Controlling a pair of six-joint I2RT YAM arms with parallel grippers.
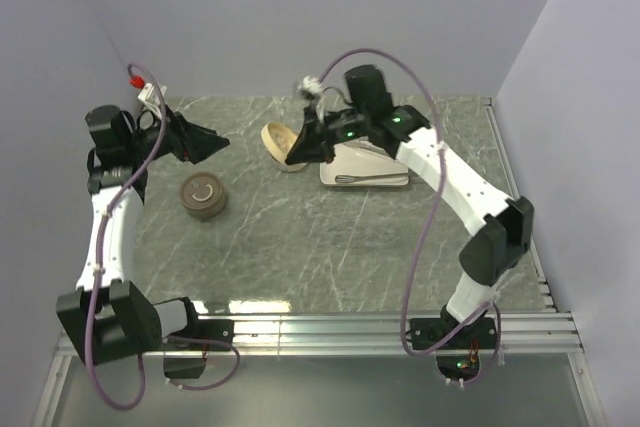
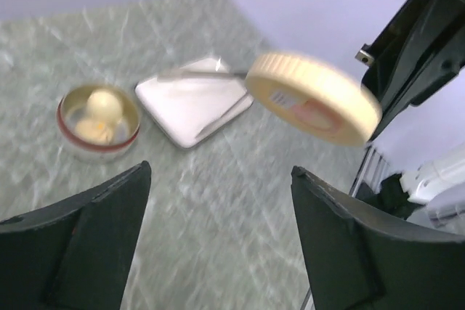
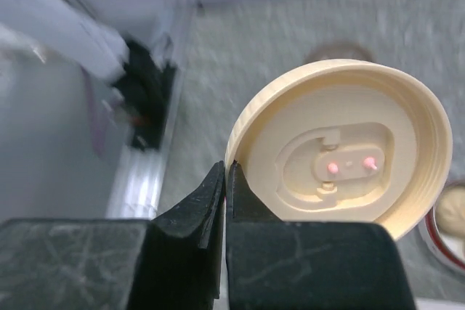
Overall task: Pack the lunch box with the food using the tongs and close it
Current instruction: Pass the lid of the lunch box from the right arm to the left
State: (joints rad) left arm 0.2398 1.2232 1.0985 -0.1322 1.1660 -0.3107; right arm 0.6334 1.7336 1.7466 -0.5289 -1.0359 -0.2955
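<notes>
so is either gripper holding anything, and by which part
The right gripper pinches the cream lid by its rim; the left gripper is open, holding nothing.

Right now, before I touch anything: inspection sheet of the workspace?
Surface: grey-green marbled tabletop.
Job's things: lunch box open, pale food balls inside; tongs lying on white plate; cream lid held tilted.
Clutter: round brown object near left arm.
Grippers: right gripper shut on the lid's rim; left gripper open, empty.
Cables: purple cable looping off each arm.
Surroundings: lilac walls; metal rails at near edge.
</notes>
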